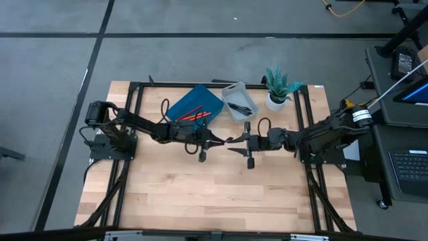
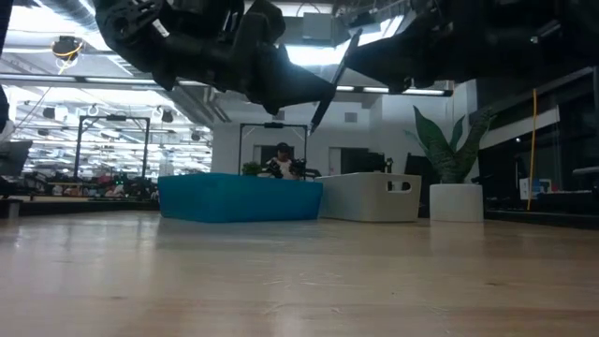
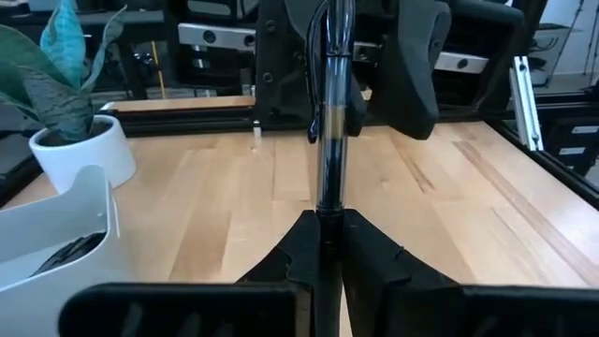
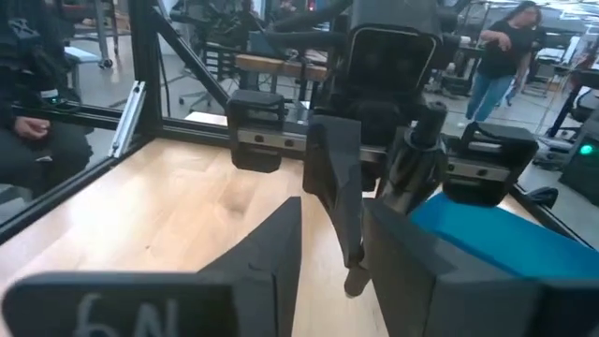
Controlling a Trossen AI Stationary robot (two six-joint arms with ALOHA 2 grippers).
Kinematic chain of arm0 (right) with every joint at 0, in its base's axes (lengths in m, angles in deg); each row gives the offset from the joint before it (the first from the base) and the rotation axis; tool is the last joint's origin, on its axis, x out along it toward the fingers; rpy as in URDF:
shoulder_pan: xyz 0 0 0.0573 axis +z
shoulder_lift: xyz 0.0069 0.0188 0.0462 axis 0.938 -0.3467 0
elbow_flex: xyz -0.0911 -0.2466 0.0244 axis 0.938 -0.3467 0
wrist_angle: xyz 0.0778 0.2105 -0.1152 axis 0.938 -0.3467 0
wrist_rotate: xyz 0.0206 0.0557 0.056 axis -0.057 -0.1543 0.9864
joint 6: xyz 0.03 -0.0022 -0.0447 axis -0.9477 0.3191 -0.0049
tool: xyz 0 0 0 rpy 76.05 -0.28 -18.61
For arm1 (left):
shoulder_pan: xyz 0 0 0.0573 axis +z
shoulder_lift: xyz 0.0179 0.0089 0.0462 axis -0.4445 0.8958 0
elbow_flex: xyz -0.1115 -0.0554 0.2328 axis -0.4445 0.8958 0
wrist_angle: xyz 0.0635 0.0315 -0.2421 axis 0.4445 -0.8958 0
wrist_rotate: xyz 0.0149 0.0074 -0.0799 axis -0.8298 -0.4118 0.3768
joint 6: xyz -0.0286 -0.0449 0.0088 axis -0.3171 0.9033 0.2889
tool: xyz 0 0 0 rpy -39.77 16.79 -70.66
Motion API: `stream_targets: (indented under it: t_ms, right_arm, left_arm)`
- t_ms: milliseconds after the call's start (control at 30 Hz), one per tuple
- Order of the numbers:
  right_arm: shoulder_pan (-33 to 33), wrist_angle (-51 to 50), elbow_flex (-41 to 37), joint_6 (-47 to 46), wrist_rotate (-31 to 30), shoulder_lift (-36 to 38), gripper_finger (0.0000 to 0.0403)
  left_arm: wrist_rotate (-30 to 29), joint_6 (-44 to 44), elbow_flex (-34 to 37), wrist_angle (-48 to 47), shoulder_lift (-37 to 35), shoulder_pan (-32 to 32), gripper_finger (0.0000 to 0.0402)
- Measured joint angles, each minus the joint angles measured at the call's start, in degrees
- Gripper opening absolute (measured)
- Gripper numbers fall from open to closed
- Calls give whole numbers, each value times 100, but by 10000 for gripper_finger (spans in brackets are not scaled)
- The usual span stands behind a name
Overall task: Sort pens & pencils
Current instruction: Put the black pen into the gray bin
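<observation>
1. L gripper [image 1: 215, 142] – mid-frame in high view, above the surface [image 1: 200, 194]. Clamped on a black pen [image 3: 330, 122]; in L wrist view the pen runs straight out from between my fingers toward the other arm.

2. R gripper [image 1: 235, 142] – just right of centre, high view, facing the L one. Fingers spread, nothing held; pen tip sits at or between them, can't tell if touching.

3. Step in hand, my read: arm-to-arm handover of the pen. To do well: keep L clamp firm, bring R fingers round the free end square to the shaft, close R fully, only then let go L. Pen is thin & smooth, may swivel if pinched off-centre.

4. Grey bin [image 1: 239, 102] – upper centre, high view; dark pens [image 1: 239, 106] lying inside. Likely drop spot for item 1.

5. Blue tray [image 1: 194, 102] – upper centre-left, just left of bin; red/orange pencils [image 1: 196, 114] lying in it.

6. Potted plant [image 1: 279, 87] – white pot, right of bin.

7. Writing: pale marks on R gripper body, lower left of R wrist view, too unclear to read. No brand legible elsewhere.
</observation>
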Motion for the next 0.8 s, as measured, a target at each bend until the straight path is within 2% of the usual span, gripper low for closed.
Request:
stream_targets:
  t_ms: [200, 800]
  right_arm:
    - [-102, -107, 2, -143, 287, 0, 115]
    - [-307, -337, 0, -176, 163, -2, 115]
  left_arm:
    - [34, -86, 0, 0, 0, -3, 21]
    - [336, -105, -2, -138, -20, 18, 21]
